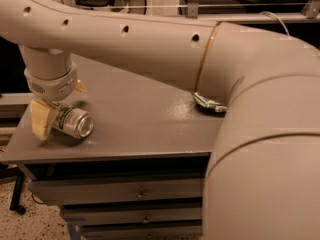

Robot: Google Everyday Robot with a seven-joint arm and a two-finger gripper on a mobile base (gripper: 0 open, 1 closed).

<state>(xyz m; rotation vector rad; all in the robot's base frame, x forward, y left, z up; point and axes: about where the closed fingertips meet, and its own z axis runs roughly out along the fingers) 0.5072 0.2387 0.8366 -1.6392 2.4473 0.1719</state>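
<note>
A silver and green drink can (pixel 75 122) lies on its side near the front left corner of the grey table (pixel 145 119). My gripper (pixel 60 104) hangs from the arm's wrist (pixel 50 79) right over the can's far end. It is open. One tan finger (pixel 42 119) stands left of the can and touches or nearly touches it. The other fingertip (pixel 80 87) shows behind the can. My pale arm (pixel 150 44) sweeps across the top of the view and hides the back of the table.
A crumpled green and white packet (pixel 209 103) lies at the table's right side, partly behind my arm. Drawers (pixel 135 191) run below the table's front edge. Shelving and cables stand behind the table. The speckled floor (pixel 20 224) shows at lower left.
</note>
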